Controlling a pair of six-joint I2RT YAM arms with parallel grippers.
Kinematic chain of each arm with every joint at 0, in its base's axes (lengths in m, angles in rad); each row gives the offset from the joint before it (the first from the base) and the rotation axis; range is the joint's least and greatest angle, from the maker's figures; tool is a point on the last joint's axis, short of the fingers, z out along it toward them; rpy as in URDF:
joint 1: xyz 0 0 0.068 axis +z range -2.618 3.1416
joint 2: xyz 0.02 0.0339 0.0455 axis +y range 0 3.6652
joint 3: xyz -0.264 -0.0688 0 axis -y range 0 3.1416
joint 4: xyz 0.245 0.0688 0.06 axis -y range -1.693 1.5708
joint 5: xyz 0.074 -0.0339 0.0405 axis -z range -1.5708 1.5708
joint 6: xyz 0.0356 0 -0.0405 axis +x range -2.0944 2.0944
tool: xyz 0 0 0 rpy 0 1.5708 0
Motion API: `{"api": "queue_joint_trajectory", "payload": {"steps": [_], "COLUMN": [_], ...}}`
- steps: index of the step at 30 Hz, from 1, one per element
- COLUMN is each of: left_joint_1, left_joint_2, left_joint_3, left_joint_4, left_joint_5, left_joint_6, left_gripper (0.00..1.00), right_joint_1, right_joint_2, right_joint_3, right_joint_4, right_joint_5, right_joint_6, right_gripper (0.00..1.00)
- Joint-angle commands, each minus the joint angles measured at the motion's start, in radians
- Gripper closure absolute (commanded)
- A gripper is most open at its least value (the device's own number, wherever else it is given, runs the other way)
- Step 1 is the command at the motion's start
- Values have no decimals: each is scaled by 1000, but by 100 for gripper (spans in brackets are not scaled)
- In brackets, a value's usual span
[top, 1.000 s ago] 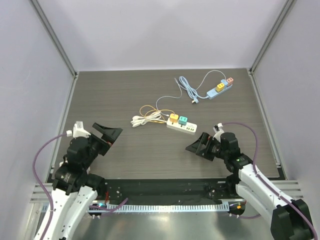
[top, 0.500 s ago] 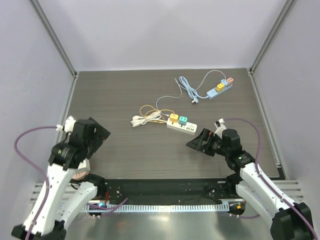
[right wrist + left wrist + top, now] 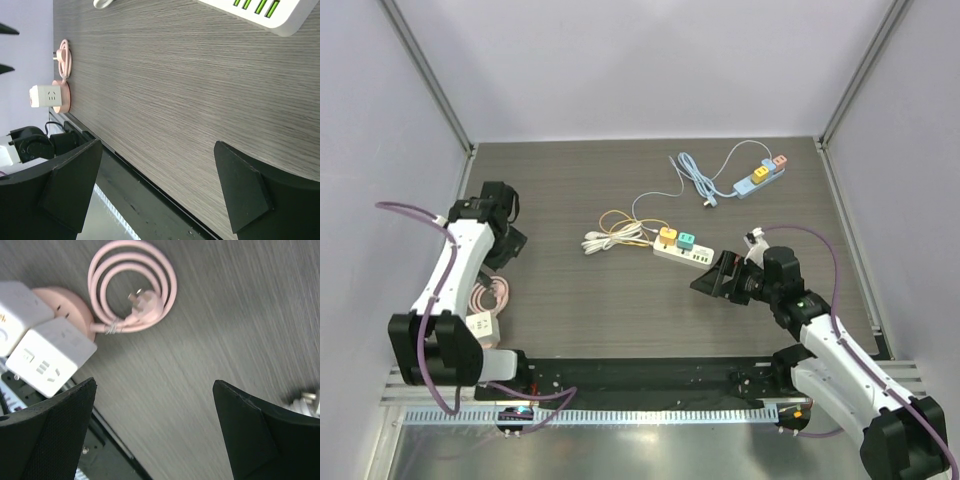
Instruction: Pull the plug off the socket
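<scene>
My white left arm (image 3: 455,265) reaches forward along the left side, black left pincer (image 3: 154,385) facing down, jaws wide apart. Black right pincer (image 3: 158,145) sits low, aimed left, jaws wide too.

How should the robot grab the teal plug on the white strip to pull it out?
Pinch the teal plug by its blocky body, coming straight down from above. It stands up from the white strip, so there is body to hold. The yellow plug sits close beside it along the strip, so the fingers probably fit best on its near and far faces.
</scene>
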State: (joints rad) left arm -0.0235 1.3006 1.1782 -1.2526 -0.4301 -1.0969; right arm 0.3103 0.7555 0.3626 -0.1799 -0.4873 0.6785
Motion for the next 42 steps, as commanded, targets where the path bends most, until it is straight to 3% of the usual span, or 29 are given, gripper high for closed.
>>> {"api": "queue_joint_trajectory", "payload": {"steps": [1,6,13,16,20,28,33,37,40,42], "left_joint_1": [20,138,158,165,180,194,194,194,189,153], "left_joint_2": [63,144,173,209,281,385,430,447,431,414], "left_joint_3": [19,-92,-173,-167,-155,-154,-117,-112,-117,-127], "left_joint_4": [93,228,389,372,263,361,416,464,493,528], "left_joint_5": [-110,22,44,51,-10,42,60,111,151,151], "left_joint_6": [51,45,43,32,-75,-34,37,109,166,207], "left_gripper": [0,14,19,21,32,35,52,84,100,100], "right_joint_1": [-4,-4,-2,-4,-4,-4,-4,-4,-4,-4], "right_joint_2": [7,-11,-7,-1,13,31,53,71,77,84], "right_joint_3": [68,93,96,105,118,134,141,144,141,139], "right_joint_4": [-39,-67,-69,-69,-75,-78,-76,-78,-76,-78], "right_joint_5": [-22,10,26,30,41,47,64,75,90,98], "right_joint_6": [-56,-83,-99,-106,-119,-126,-126,-116,-114,-112], "right_gripper": [0,0,0,0,1,0,0,0,0,0]}}
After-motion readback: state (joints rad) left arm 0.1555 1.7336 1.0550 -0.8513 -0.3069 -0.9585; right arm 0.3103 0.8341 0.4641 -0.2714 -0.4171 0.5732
